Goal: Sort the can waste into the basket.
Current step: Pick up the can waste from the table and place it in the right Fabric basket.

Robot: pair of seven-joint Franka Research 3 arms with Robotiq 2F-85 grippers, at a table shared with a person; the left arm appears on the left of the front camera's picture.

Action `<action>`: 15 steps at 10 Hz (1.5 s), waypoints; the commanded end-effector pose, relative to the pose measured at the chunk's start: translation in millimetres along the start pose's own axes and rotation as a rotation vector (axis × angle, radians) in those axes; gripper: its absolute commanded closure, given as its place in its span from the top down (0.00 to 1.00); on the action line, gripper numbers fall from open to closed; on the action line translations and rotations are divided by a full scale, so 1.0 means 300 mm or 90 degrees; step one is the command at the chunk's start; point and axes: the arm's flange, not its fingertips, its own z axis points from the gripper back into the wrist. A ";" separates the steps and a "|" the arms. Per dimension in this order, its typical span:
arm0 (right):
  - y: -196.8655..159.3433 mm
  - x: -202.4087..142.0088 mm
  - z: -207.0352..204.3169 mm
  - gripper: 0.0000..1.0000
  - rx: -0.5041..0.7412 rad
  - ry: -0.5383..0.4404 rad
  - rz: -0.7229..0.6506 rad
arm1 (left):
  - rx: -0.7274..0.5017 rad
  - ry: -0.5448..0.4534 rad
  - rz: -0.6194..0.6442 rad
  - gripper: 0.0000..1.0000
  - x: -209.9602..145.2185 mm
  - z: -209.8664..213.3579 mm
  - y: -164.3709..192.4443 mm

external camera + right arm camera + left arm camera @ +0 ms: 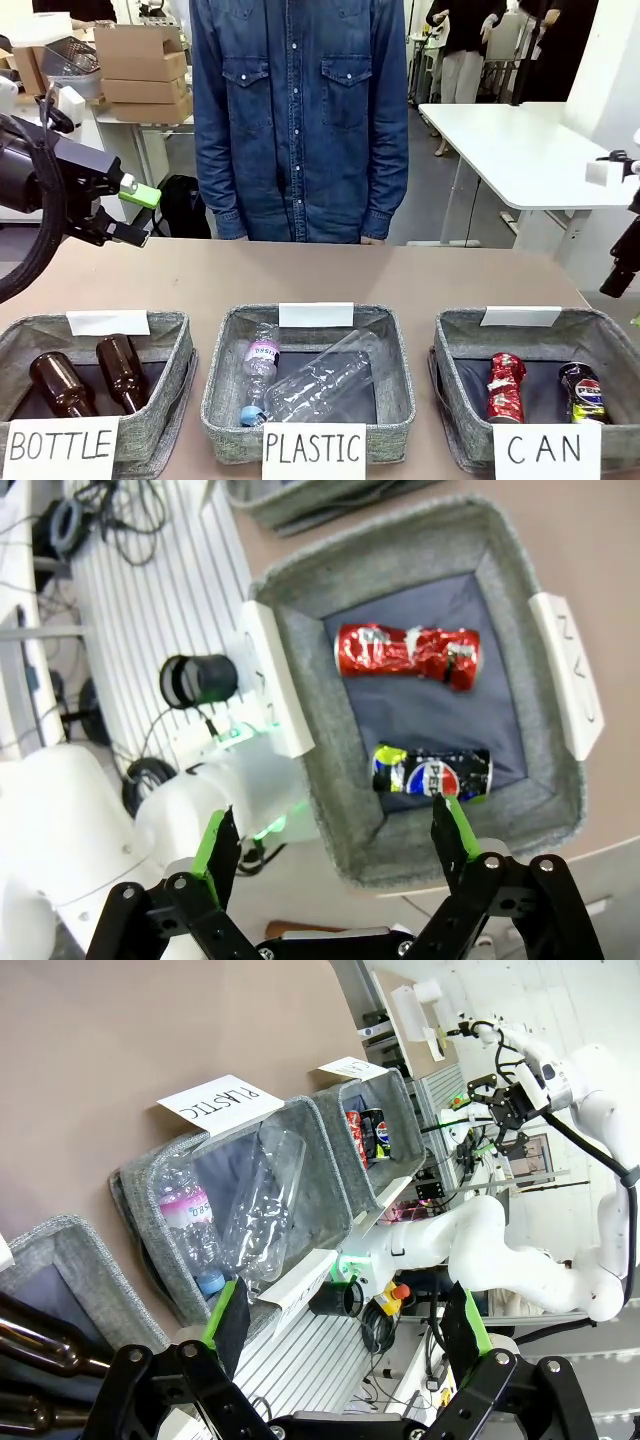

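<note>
Brown desk (330,275) carries three grey fabric baskets along its near edge. I see the CAN basket (460,385) at the near right corner; on its dark floor lie the dented red can (505,386) and, just beside it, the black Pepsi can (582,392). My right gripper (335,832) hangs above that basket, jaws wide, empty. My left gripper (345,1325) also stands wide apart, empty, over the desk's left edge.

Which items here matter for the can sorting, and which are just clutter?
Job: red can, Pepsi can, both lying in the CAN basket.
Clutter: BOTTLE basket with two brown bottles, PLASTIC basket with clear bottles.
</note>
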 end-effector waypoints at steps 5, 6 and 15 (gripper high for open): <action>-0.078 0.070 0.166 1.00 0.314 -0.753 -0.522 | -0.001 0.006 0.000 1.00 -0.007 0.005 -0.001; -0.107 0.050 0.195 1.00 0.378 -0.847 -0.590 | -0.001 0.006 0.000 1.00 -0.007 0.005 -0.001; -0.262 0.293 -0.059 1.00 0.356 -0.537 -0.634 | -0.001 0.006 0.000 1.00 -0.007 0.005 -0.001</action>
